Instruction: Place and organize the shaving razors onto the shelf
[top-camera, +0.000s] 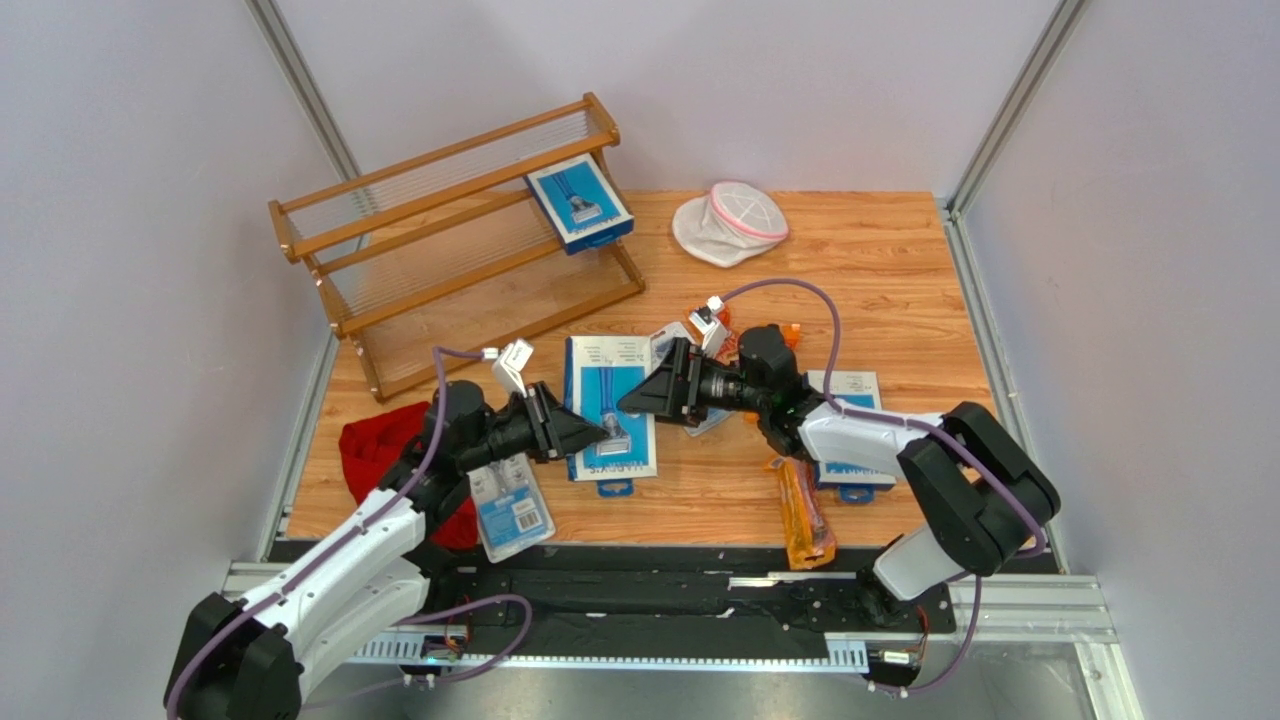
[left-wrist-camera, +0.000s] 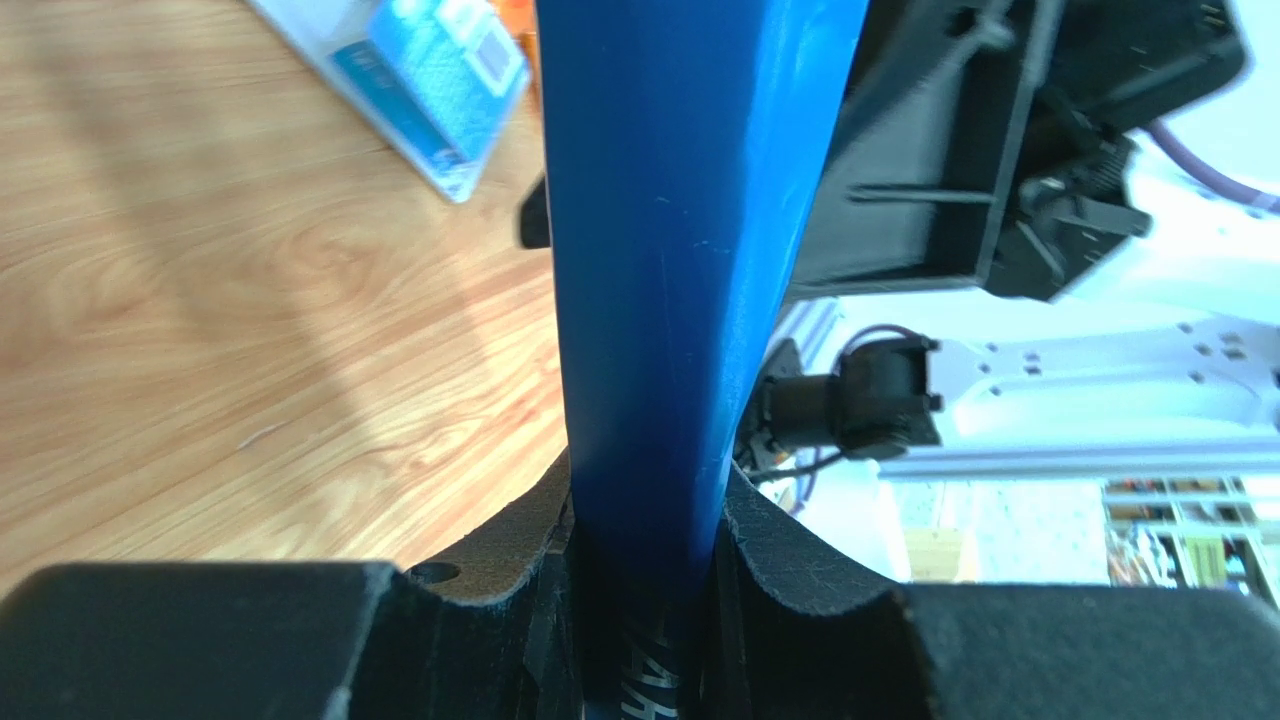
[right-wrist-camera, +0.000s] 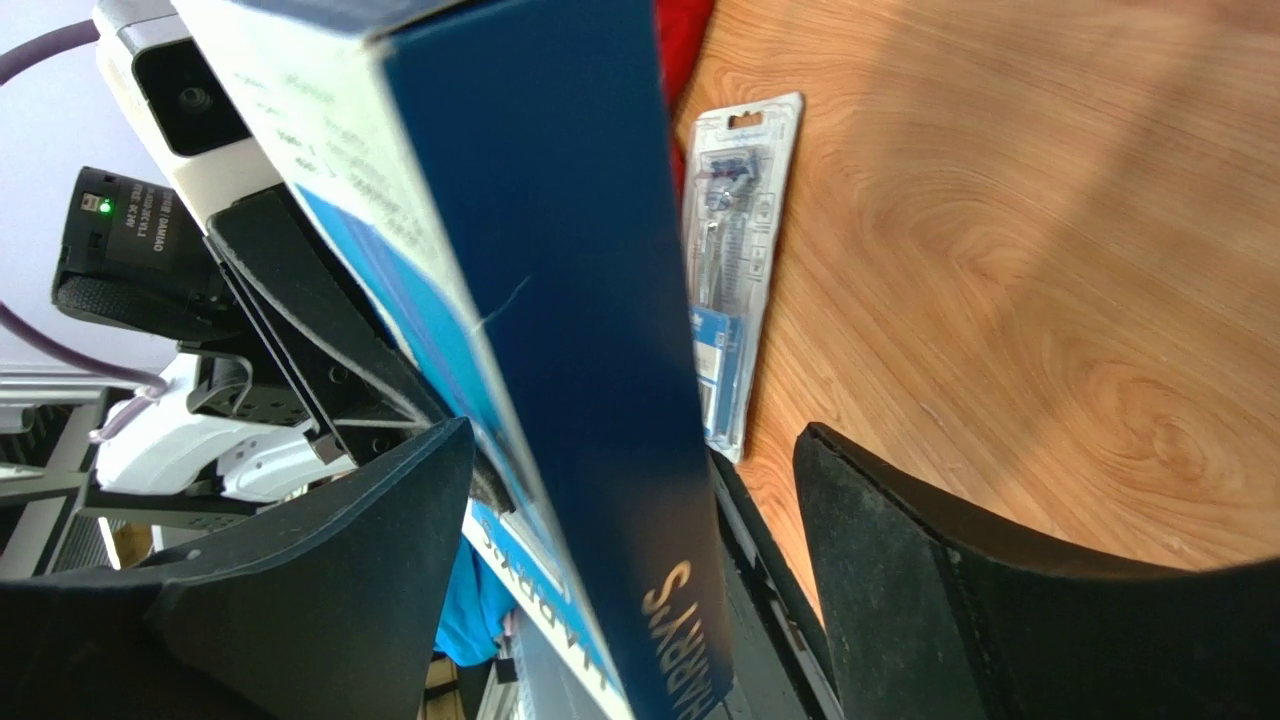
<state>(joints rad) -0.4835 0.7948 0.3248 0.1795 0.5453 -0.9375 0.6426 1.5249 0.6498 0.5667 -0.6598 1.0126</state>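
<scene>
place: robot lab cell | cues: plain grey walls (top-camera: 676, 75), aluminium frame posts (top-camera: 308, 90), wooden table (top-camera: 887, 300)

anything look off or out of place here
The box on the shelf sits crooked at the lower tier's right end, seeming to overhang the front rail. The red cloth and white pouch are not razors.

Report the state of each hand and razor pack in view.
left hand: shut on held blue box
right hand: open, straddling that box
shelved blue box: resting on shelf lower tier, right end
blister pack: lying flat on table
orange bag: lying on table, near edge
</scene>
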